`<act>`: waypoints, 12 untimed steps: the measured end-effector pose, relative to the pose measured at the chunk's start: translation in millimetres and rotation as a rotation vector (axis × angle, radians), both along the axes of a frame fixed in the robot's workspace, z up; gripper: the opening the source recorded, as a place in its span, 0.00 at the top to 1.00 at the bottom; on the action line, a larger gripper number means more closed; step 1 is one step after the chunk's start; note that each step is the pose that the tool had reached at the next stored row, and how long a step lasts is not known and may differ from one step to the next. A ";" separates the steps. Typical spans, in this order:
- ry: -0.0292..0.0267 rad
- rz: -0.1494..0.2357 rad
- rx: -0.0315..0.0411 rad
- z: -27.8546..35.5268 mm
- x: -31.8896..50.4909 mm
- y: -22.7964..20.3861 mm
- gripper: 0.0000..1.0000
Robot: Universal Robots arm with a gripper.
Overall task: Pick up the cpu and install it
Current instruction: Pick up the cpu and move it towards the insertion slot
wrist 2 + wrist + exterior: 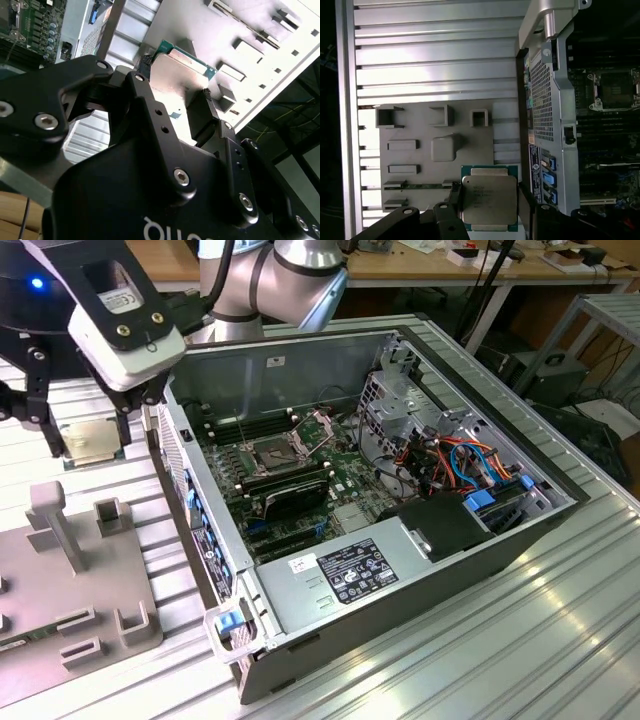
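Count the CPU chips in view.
1: the cpu is held between the pincer's fingers, above the table. The board's socket looks empty.

Exterior view: bright, even light from above. Ribbed aluminium table (560, 640) gave pale glare along slats. Inside of computer case (300, 370) was dimmer, shaded by its walls. Small blue lamp (37, 283) glowed on dark housing.
First wrist view: slats washed near white, case side sank into black, cpu (489, 200) face held soft sheen.
Second wrist view: gripper (175, 76) body stood dark against bright grey fixture plate (260, 55).
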State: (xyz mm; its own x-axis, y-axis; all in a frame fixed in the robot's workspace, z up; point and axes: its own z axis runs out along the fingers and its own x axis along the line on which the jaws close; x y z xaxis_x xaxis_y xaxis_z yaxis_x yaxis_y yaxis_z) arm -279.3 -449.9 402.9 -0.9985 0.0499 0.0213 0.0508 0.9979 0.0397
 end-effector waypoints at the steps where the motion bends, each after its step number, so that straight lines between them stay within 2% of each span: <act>1: 0.0000 0.000 0.0000 0.0 2.1 0.0 0.46; 12: 0.0000 0.000 0.0000 -0.3 25.4 0.0 0.46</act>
